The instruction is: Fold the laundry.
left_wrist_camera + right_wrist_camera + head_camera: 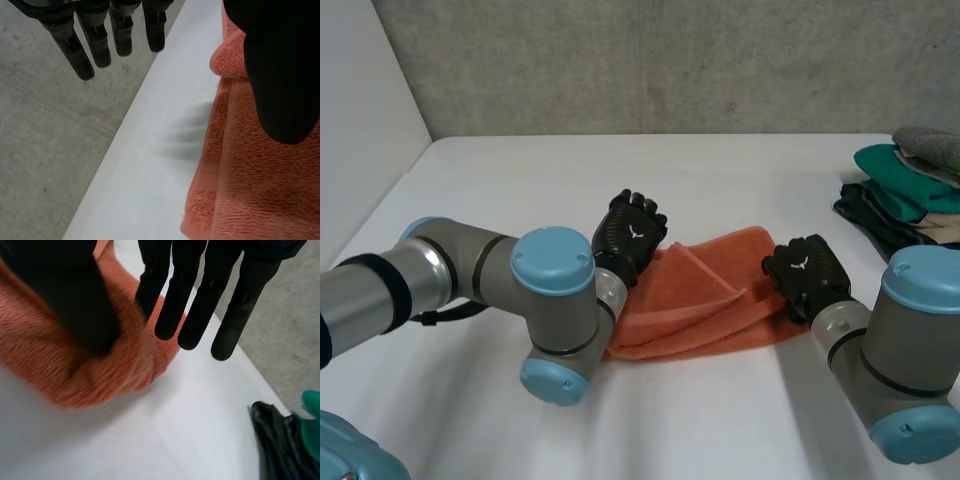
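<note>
Left robot hand (632, 232): spread wide, holding nothing, thumb resting over left end of orange towel (705, 300). Right robot hand (805, 270): thumb on bunched right end, fingers straight. Towel partly folded, middle of surface (520, 180); pile of clothes (905, 190) well apart. Probably mid-fold; next calls for carrying right end across, edges aligned.

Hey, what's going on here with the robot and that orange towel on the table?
The robot is folding laundry. An orange terry towel lies partly folded in the middle of the white table. Its left hand is at the towel's left end, fingers straight; its right hand is at the right end. A pile of green, dark and grey clothes sits at the table's far right.
</note>
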Tool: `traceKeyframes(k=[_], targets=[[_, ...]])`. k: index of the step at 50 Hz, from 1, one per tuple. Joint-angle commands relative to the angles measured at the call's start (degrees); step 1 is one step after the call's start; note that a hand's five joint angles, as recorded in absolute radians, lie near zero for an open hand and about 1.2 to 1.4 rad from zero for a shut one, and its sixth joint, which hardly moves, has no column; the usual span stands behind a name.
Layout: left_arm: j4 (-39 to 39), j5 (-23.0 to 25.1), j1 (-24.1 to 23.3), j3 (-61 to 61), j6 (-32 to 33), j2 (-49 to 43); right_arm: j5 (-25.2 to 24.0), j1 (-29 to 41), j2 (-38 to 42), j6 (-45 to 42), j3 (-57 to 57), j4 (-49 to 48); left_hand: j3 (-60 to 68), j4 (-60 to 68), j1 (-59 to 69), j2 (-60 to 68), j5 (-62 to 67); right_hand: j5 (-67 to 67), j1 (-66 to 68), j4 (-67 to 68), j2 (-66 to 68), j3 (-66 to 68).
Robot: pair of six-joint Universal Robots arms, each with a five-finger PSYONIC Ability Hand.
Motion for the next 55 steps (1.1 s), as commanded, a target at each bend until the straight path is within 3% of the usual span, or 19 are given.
traceKeyframes(k=[1,12,16,21,26,32,50,52,55], targets=[[0.9,1.3,2.3,0.2,6.9,0.3,-1.1,-0.3,0.6,1.1,0.8,1.8,-3.1,-2.6,-3.1,-2.9,-2.8,18.1,17.4,17.4,17.0,17.3],[-5.4,1.7,3.1,-0.4,3.9,6.8,-0.6,-0.5,0.6,1.7,0.4,2.2,-3.1,-2.6,-3.1,-2.9,-2.8,18.1,17.4,17.4,17.0,17.3],[-11.8,3.6,0.9,-1.2,-4.0,10.5,-0.4,-0.5,0.6,2.3,0.1,2.2,-3.1,-2.6,-3.1,-2.9,-2.8,18.1,17.4,17.4,17.0,17.3],[-18.6,8.5,-1.8,-1.4,-18.6,12.9,-0.2,-0.6,0.8,2.1,0.0,2.2,-3.1,-2.6,-3.1,-2.9,-2.8,18.1,17.4,17.4,17.0,17.3],[-20.0,11.7,-4.0,-0.9,-24.8,11.5,0.0,-0.5,1.1,2.1,0.0,2.2,-3.1,-2.6,-3.1,-2.9,-2.8,18.1,17.4,17.4,17.0,17.3],[-19.2,11.2,-5.6,1.0,-21.8,7.7,0.3,-0.2,1.4,2.0,0.0,2.2,-3.1,-2.6,-3.1,-2.9,-2.8,18.1,17.4,17.4,17.0,17.3],[-20.6,0.4,-7.7,17.4,-9.6,-7.0,0.5,-0.1,1.3,2.0,0.5,2.3,-3.1,-2.6,-3.1,-2.9,-2.8,18.1,17.4,17.4,17.0,17.3],[-22.0,-1.6,-7.7,20.4,-6.3,-9.3,0.5,-0.1,1.3,2.0,0.5,2.3,-3.1,-2.6,-3.1,-2.9,-2.8,18.1,17.4,17.4,17.0,17.3],[-23.8,-11.4,-5.2,23.8,-4.2,-10.1,0.5,0.0,1.3,1.9,0.6,2.3,-3.1,-2.6,-3.1,-2.9,-2.8,18.1,17.4,17.4,17.0,17.3]])
